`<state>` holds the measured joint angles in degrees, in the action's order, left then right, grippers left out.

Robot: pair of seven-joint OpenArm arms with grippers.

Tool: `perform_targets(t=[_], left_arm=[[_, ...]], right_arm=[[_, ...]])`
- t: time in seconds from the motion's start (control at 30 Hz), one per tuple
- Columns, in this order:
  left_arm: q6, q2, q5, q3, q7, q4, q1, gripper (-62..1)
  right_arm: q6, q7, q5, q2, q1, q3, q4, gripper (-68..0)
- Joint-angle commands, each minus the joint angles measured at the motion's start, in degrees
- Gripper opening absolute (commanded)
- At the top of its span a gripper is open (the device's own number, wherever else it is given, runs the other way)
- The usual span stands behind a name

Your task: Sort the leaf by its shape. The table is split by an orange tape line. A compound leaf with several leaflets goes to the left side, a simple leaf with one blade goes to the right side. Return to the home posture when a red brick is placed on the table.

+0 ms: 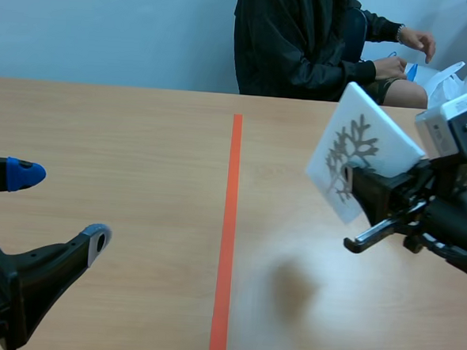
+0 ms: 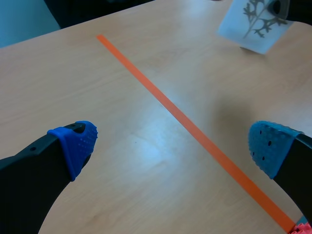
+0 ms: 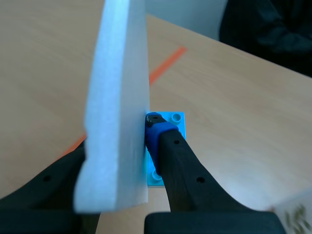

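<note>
Your right gripper (image 1: pixel 349 182) pinches the white leaf card (image 1: pixel 364 145), tilted above the table (image 1: pixel 125 137), right of the orange tape line (image 1: pixel 229 222). Your left gripper (image 1: pixel 60 207) stands spread, low at the left side.

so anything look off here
Only the white leaf card: the right pincer holds it tilted in the air, right of the orange line. A blue studded plate shows beside it, role unclear.

Left black two-fingered gripper (image 1: pixel 61 208) sits low, blue-padded fingers (image 2: pixel 78 141) spread wide — right black gripper (image 1: pixel 349 182), raised higher, clamps a white foam card (image 1: pixel 394 145).
</note>
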<state>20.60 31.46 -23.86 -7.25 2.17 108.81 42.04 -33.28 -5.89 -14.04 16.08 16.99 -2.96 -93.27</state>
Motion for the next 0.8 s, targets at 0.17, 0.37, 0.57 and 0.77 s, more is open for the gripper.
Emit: perform_targets(t=[0.17, 0.37, 0.57, 0.77], left_arm=[[-0.1, 0.2, -0.4, 0.1, 1.0, 1.0, -0.2, 1.4], [-0.1, 0.2, -0.4, 0.1, 1.0, 1.0, -0.2, 1.4], [-0.1, 0.2, -0.4, 0.1, 1.0, 1.0, -0.2, 1.4], [-0.1, 0.2, -0.4, 0.1, 1.0, 1.0, -0.2, 1.4]], right_arm=[[0.9, 0.9, -1.0, 0.9, -0.7, -3.5, 1.3, -66.4], [3.1, 0.9, -1.0, 1.1, -2.8, -3.5, 7.0, -66.4], [3.9, 0.8, -1.2, 1.4, -8.0, -3.5, 15.5, -66.4], [5.0, 0.6, -1.2, 1.7, -13.5, -3.5, 23.9, -66.4]])
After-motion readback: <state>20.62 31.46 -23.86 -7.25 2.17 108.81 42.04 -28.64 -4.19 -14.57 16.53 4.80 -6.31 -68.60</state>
